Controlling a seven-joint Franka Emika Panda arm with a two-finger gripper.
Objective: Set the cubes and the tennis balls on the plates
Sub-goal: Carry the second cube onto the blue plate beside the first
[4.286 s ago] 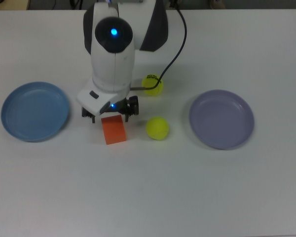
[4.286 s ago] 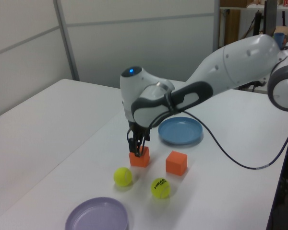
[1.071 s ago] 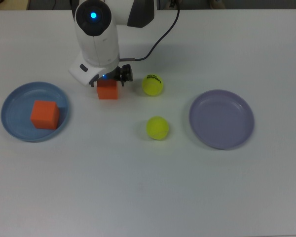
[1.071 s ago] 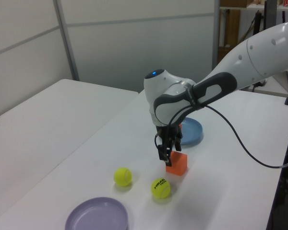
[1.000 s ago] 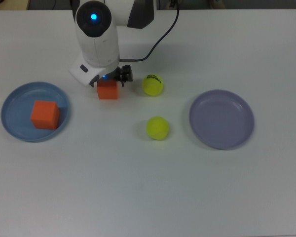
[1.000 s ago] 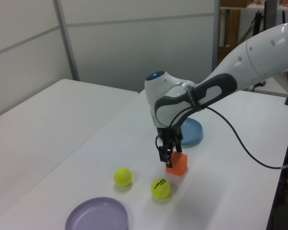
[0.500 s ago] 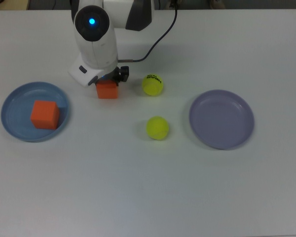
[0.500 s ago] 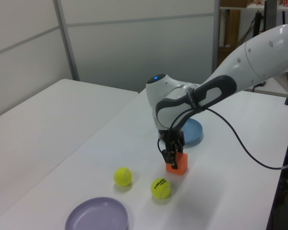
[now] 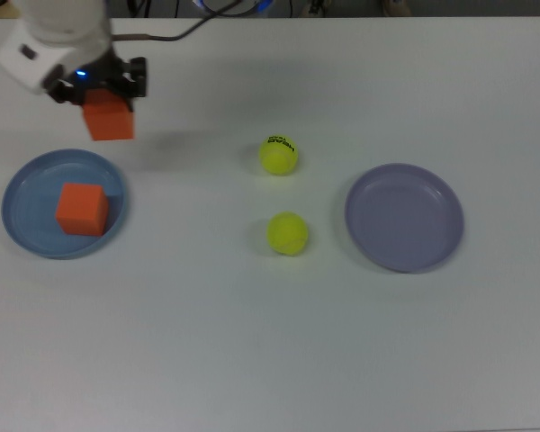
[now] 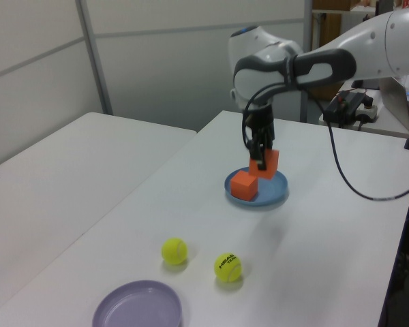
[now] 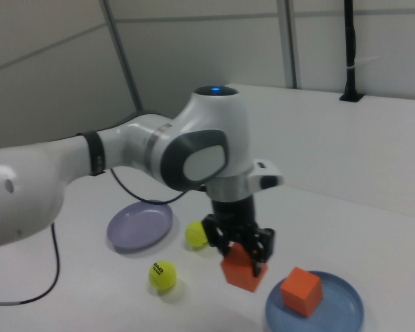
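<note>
The table (image 9: 270, 360) is shown as a white surface bearing two plates well apart. The robot arm (image 11: 124, 155) reaches in and carries its load clear of the table, above and just beside the blue plate (image 9: 22, 229).

The purple plate (image 9: 403, 218) lies at the top view's right and holds nothing. The blue plate lies at the top view's left, and one orange cube (image 9: 81, 209) is seated in it, toward the side nearest the tennis balls.

A second orange cube, the held cube (image 9: 108, 120), is clamped between the fingers of the gripper (image 9: 99, 90) and is seen tilted, one corner lowest, in the right view. In the top view it lies just outside the blue plate's rim.

Two tennis balls rest on the bare table between the plates: the lettered ball (image 9: 278, 155) and the plain ball (image 9: 287, 233), neither touched.

Risks, as judged from this arrangement:
- If the held cube is released where it is, it is likely to land on the table or on the rim and tip outward.
- If it is lowered over the seated cube, a collision may be caused, by which the seated cube could be pushed toward the rim or the held cube left perched on top.
- Because the cube is tilted, a corner-first landing and a tumble may follow.
- The balls may be set rolling by any brush.
</note>
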